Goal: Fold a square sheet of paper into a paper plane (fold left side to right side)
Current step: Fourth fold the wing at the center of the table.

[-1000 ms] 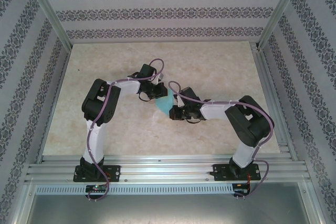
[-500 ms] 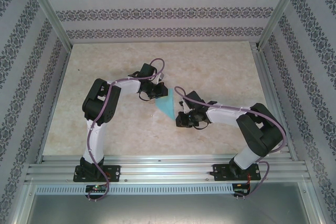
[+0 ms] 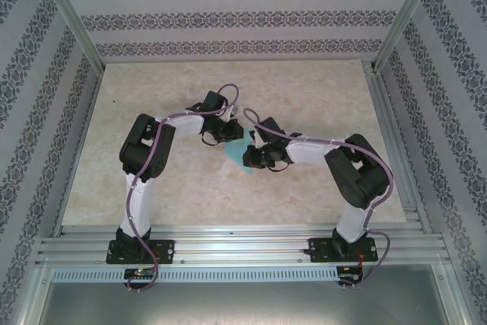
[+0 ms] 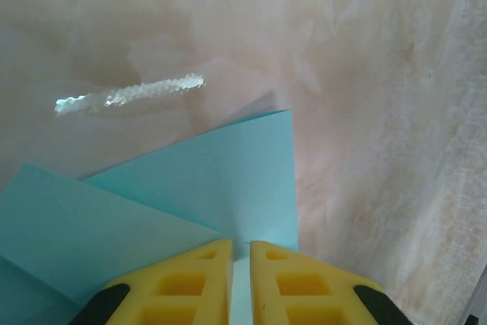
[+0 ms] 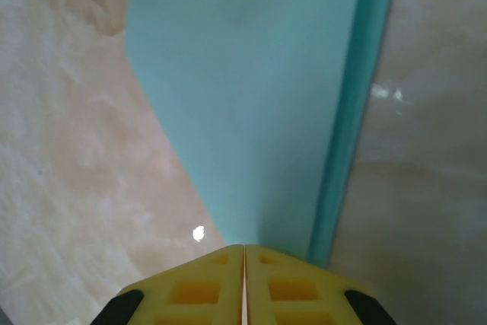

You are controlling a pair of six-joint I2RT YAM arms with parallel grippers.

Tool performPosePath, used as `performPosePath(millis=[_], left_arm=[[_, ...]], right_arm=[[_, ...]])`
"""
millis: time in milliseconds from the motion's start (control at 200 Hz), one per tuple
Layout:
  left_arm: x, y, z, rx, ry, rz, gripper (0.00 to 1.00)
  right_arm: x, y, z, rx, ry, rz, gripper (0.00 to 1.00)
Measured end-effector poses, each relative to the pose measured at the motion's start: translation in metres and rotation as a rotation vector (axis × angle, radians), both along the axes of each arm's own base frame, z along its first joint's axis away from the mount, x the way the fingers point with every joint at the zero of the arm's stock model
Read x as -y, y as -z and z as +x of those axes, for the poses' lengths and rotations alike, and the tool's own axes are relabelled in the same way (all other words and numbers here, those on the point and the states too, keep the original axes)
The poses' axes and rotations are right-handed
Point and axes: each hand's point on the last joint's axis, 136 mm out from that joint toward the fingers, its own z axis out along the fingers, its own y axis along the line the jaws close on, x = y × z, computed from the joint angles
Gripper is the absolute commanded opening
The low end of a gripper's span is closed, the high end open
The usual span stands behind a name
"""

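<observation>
Nearest, the right end effector (image 5: 243,249) is shut over the folded cyan sheet of paper (image 5: 251,97), at mid-bench (image 3: 152,89) between both arms. Just beyond, the left end effector (image 4: 241,243) meets the sheet's far side, its fingers a slit apart; I cannot tell whether it grips.

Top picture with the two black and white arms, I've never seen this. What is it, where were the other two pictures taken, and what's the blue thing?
It is a robot filmed from above: a left arm and a right arm bolted at the near edge of a table. The other two pictures come from small cameras on the wrists, so yellow fingers show at the bottom. The blue thing is a partly folded paper. The left pincer looks slightly open at it and the right pincer looks shut over it.
</observation>
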Motion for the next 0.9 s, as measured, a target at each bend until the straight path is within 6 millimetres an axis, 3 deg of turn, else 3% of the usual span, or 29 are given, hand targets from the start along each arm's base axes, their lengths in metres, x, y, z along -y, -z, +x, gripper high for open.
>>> performPosePath(millis=[285, 440, 570, 654, 789, 899], left_arm=[[-0.003, -0.015, 0.004, 0.012, -0.001, 0.016, 0.22], [-0.006, -0.057, 0.001, 0.080, -0.003, -0.015, 0.15], [-0.008, -0.083, -0.019, 0.119, 0.001, -0.066, 0.11], [-0.001, -0.077, -0.035, 0.105, 0.014, -0.083, 0.11], [0.009, -0.047, -0.064, 0.028, 0.031, -0.072, 0.09], [0.014, -0.031, -0.074, -0.010, 0.021, -0.075, 0.09]], right_arm=[[0.004, 0.007, -0.005, 0.013, 0.015, 0.018, 0.09], [0.004, 0.007, -0.005, 0.024, 0.015, 0.025, 0.09], [0.005, 0.007, -0.005, 0.025, 0.015, 0.025, 0.09], [0.005, 0.007, -0.005, 0.025, 0.015, 0.025, 0.09], [0.005, 0.007, -0.005, 0.025, 0.016, 0.022, 0.09], [0.004, 0.007, -0.005, 0.023, 0.015, 0.019, 0.09]])
